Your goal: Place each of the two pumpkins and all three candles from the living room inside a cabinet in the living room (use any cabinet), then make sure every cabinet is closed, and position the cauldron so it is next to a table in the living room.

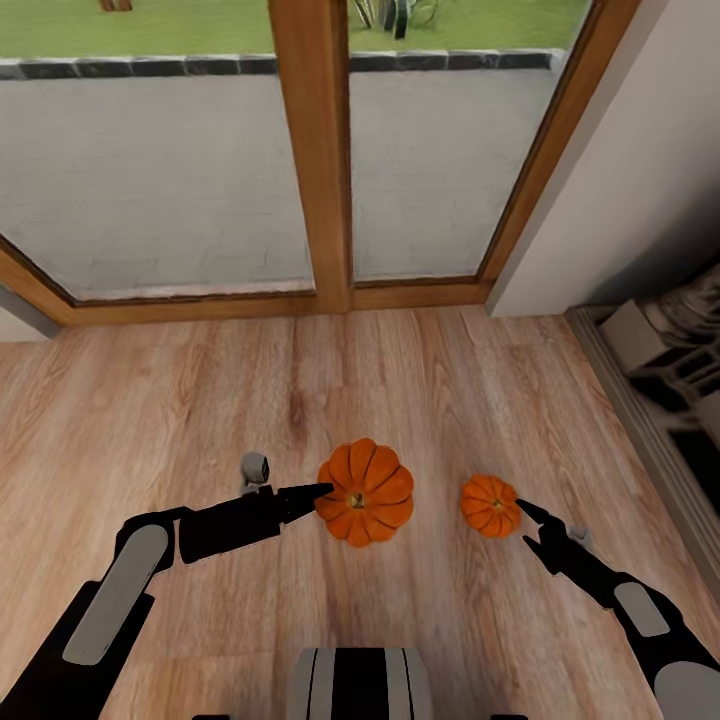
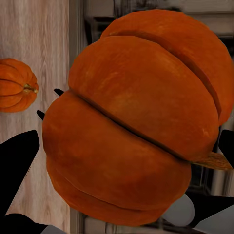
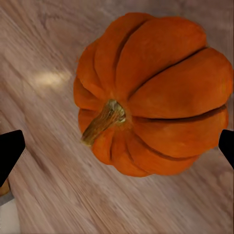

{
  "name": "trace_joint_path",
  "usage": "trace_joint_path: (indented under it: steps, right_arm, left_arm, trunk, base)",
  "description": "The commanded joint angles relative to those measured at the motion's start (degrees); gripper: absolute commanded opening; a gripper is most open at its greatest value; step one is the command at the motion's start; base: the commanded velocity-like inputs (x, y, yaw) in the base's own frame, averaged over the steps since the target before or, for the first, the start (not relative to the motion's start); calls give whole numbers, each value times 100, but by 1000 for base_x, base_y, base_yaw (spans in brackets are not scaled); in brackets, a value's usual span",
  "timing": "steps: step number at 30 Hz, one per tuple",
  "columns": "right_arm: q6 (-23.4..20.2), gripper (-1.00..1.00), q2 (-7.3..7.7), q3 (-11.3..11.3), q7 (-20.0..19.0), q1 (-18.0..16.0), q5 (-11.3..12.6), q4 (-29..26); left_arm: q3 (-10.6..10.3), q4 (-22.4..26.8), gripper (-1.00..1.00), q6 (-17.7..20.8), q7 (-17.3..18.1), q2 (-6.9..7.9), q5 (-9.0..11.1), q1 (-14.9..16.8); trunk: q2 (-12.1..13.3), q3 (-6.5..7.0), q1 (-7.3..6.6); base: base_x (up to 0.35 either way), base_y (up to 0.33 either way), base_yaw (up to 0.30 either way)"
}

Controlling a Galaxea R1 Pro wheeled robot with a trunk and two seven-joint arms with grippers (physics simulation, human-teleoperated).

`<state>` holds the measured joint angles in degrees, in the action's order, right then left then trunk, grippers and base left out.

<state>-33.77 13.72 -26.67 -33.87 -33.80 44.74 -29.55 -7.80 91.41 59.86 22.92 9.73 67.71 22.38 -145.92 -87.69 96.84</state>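
The larger orange pumpkin [image 1: 365, 492] sits between the fingers of my left gripper [image 1: 325, 492], which is shut on it from above and below. In the left wrist view this pumpkin [image 2: 136, 122] spans the gap between the black fingers [image 2: 17, 165]. The smaller pumpkin [image 1: 490, 505] rests on the wood floor just to its right. My right gripper [image 1: 526, 522] is open, its tips close beside that pumpkin. The right wrist view looks down on the smaller pumpkin [image 3: 156, 92], with the fingertips [image 3: 9, 148] wide apart on either side. Candles, cabinet, cauldron and table are out of view.
A glazed door with a wooden frame [image 1: 320, 150] stands straight ahead, with a paved patio outside. A white wall [image 1: 620, 200] closes the right side, and a grey stone hearth edge [image 1: 640, 420] runs along the floor there. My own base [image 1: 360, 685] is at the bottom.
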Motion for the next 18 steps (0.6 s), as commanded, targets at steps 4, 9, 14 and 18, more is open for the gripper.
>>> trace_joint_path:
  steps: [4, 9, 14, 18]
  right_arm:
    - [-42, 100, -1, -23, -6, -3, 17, 2]
    - [-42, 100, -1, -23, -6, -3, 14, 2]
    - [-42, 100, -1, -23, -3, -3, 9, 2]
    - [-42, 100, -1, -23, -2, -3, 9, 2]
  left_arm:
    - [-2, 0, -100, 14, 46, 3, 5, 3]
    - [-2, 0, -100, 14, 46, 3, 5, 3]
    - [-2, 0, -100, 14, 46, 3, 5, 3]
    - [-2, 0, -100, 14, 46, 3, 5, 3]
  trunk:
    - [-1, -3, 2]
    - [-1, -3, 2]
    - [-1, -3, 2]
    - [-1, -3, 2]
  base:
    - [129, 0, 0]
    - [114, 0, 0]
    - [25, 0, 0]
    - [5, 0, 0]
